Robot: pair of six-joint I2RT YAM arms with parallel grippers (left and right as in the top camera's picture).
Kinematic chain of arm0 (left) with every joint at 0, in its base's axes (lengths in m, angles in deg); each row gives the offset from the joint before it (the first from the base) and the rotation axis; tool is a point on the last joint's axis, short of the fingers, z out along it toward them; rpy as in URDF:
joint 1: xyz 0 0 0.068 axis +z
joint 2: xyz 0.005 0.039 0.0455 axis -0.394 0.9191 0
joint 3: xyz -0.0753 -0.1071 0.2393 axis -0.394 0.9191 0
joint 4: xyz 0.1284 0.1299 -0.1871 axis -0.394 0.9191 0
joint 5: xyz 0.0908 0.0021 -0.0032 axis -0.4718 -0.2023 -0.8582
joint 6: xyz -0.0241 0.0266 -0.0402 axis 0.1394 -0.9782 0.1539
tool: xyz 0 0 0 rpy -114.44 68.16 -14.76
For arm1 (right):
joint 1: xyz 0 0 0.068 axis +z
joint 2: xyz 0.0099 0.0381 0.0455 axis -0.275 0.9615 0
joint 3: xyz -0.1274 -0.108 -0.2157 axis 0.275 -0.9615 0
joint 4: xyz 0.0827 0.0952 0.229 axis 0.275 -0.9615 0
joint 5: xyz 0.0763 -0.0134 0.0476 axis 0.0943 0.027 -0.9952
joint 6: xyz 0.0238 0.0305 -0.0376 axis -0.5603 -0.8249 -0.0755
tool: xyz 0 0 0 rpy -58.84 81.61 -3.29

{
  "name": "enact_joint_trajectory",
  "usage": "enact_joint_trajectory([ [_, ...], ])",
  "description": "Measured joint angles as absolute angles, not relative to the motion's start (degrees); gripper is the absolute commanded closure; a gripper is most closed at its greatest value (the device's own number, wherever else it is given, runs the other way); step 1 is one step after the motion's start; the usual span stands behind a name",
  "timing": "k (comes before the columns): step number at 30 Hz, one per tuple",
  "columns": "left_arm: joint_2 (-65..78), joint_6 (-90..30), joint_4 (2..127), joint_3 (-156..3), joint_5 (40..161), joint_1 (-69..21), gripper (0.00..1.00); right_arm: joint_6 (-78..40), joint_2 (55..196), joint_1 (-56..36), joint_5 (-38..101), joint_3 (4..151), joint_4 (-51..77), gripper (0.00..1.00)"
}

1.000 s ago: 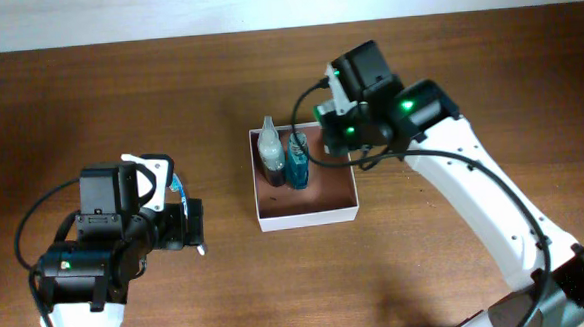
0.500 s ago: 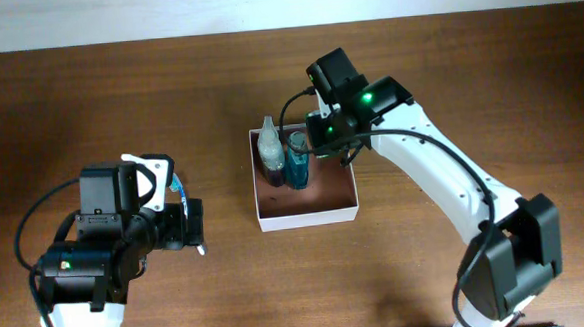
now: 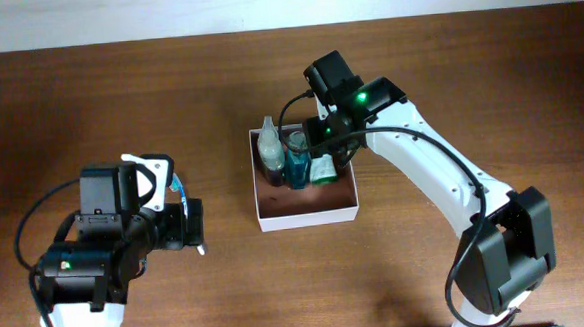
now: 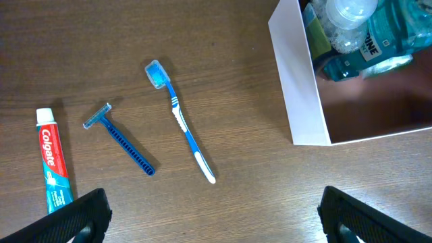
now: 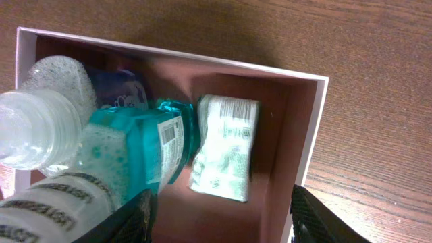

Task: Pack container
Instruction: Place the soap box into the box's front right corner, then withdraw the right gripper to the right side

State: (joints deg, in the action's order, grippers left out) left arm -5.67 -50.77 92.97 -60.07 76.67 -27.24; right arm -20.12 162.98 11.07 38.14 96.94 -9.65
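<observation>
Brown bench; container at centre, right hand over its 1 o'clock corner. Left hand gapes empty; the toothbrush, at the container's 9 o'clock, probably comes next (thin handle, low pinch). Right hand is about half open, empty, above a packet lying inside.

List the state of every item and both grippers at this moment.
container: open, partly packed.
clear bottle: inside container, capped.
teal bottle: inside container, beside clear bottle.
white packet: inside container, not gripped.
toothbrush: lying on table, unpacked.
razor: on table, unpacked.
toothpaste tube: on table, capped.
left gripper: open, empty.
right gripper: open, above container.
</observation>
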Motion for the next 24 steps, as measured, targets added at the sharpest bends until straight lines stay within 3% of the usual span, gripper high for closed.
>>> enact_joint_trajectory([
  [10,-5.7,-50.8,93.2,-60.1,76.7,-27.2,0.01,-23.6,155.7,9.7,45.5,98.8,-17.3,0.44],
  [13,-5.7,-50.8,93.3,-60.1,76.7,-27.2,0.01,-24.9,153.1,6.3,47.4,99.6,-20.2,0.53],
  [18,-5.7,-50.8,93.4,-60.1,76.7,-27.2,0.01,-26.2,153.5,0.9,47.4,96.8,-22.7,0.81],
  [24,-5.7,-50.8,93.4,-60.1,76.7,-27.2,0.01,-26.2,154.7,-0.5,44.5,84.8,-19.1,0.82],
])
